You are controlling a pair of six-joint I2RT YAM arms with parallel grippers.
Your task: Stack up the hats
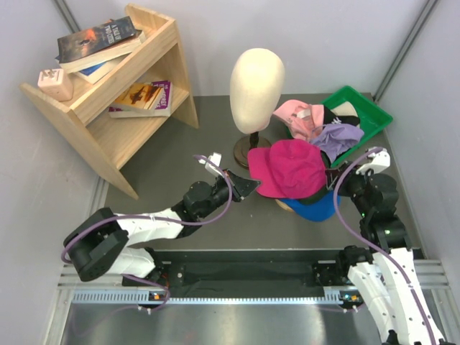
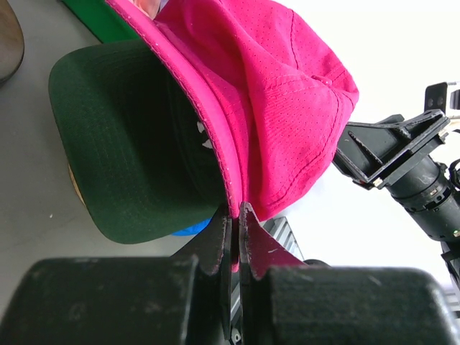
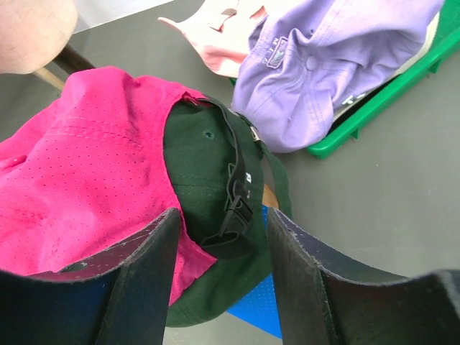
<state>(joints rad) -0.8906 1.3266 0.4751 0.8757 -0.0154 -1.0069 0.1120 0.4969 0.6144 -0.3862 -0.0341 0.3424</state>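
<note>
2 arms reach inward: left gripper [image 2: 237,215] pinches magenta cap [image 1: 287,167], right gripper [image 3: 223,226] gapes unclenched.

magenta cap [image 1: 287,169]: cloth with fine punched holes, matt
dark green cap [image 3: 201,158]: woven cloth, matt
strap buckle [image 3: 236,208]: black plastic, slightly glossy
lavender cap [image 3: 323,65]: soft cloth, stitched seams
mannequin head [image 1: 256,79]: smooth, cream, faint sheen
tray [image 1: 370,102]: green plastic, glossy
shelf [image 1: 136,136]: pale bare wood
tabletop [image 1: 165,180]: grey, matt
right fingers [image 3: 129,287]: black plastic, matt, grainy
</note>
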